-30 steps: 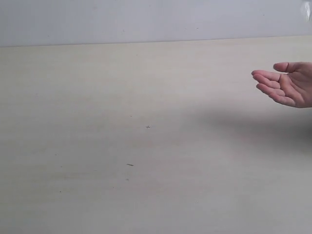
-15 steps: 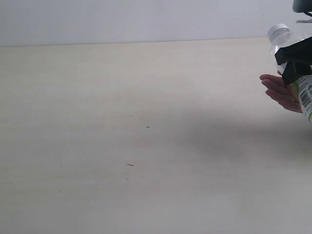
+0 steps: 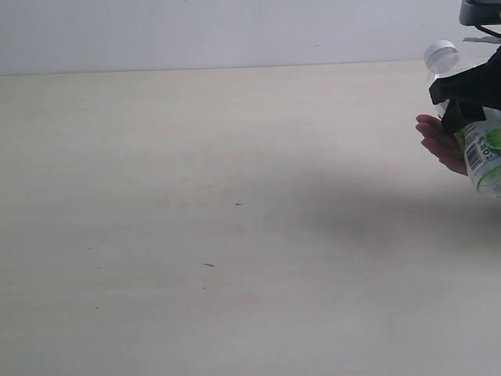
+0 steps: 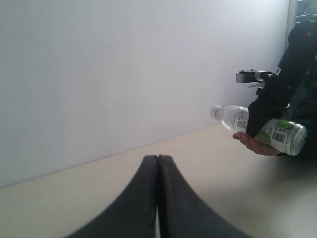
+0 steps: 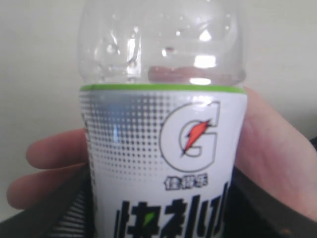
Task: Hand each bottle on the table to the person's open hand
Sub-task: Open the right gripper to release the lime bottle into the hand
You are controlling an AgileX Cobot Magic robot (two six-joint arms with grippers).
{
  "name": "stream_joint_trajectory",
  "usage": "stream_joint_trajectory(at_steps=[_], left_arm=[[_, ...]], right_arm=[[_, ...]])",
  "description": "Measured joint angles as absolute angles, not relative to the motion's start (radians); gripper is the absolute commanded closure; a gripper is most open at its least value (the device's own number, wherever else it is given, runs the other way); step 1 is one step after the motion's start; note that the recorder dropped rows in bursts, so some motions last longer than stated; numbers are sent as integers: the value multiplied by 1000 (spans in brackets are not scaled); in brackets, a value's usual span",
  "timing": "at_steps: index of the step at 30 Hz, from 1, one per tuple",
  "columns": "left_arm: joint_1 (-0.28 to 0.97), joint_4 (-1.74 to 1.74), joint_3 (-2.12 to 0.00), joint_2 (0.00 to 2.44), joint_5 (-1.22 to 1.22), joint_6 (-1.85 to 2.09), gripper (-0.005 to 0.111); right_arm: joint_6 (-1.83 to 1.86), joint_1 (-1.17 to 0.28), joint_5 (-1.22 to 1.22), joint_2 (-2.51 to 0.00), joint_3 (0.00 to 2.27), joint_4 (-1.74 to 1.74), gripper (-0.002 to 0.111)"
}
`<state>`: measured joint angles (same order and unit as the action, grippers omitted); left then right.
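Note:
A clear bottle [image 3: 479,149] with a white cap and a green lime label hangs tilted at the far right of the exterior view. My right gripper [image 3: 468,98] is shut on its body. The person's open hand [image 3: 437,139] lies palm up just under the bottle, its fingertips showing past it. In the right wrist view the bottle [image 5: 163,134] fills the frame between my right gripper [image 5: 163,203] jaws, with the hand [image 5: 280,158] behind it. The left wrist view shows my left gripper [image 4: 158,158] shut and holding nothing, low over the table [image 4: 208,163], far from the bottle [image 4: 277,134].
The pale wood-grain table [image 3: 196,157] runs across the whole exterior view, with a few tiny dark specks [image 3: 208,265] near its middle. A plain white wall [image 3: 235,31] stands behind it.
A second ago only the open hand showed at the right. My right gripper has come in from the right with the bottle and now holds it over the palm, covering most of the hand.

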<state>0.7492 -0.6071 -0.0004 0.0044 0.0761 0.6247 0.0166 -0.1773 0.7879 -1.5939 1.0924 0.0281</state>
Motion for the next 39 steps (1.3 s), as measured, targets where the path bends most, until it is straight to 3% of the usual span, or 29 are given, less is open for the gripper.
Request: stream_joint_trajectory(at_steps=[12, 22, 26, 39], left_arm=[[749, -607, 0, 4, 76, 625, 107], [749, -607, 0, 4, 76, 625, 107], [749, -607, 0, 4, 76, 625, 107], [749, -607, 0, 4, 76, 625, 107]], right_arm=[[0, -177, 784, -1594, 1092, 28, 54], [0, -177, 784, -1594, 1092, 28, 32], [0, -177, 783, -1594, 1092, 28, 27], [0, -177, 776, -1592, 1092, 28, 26]])
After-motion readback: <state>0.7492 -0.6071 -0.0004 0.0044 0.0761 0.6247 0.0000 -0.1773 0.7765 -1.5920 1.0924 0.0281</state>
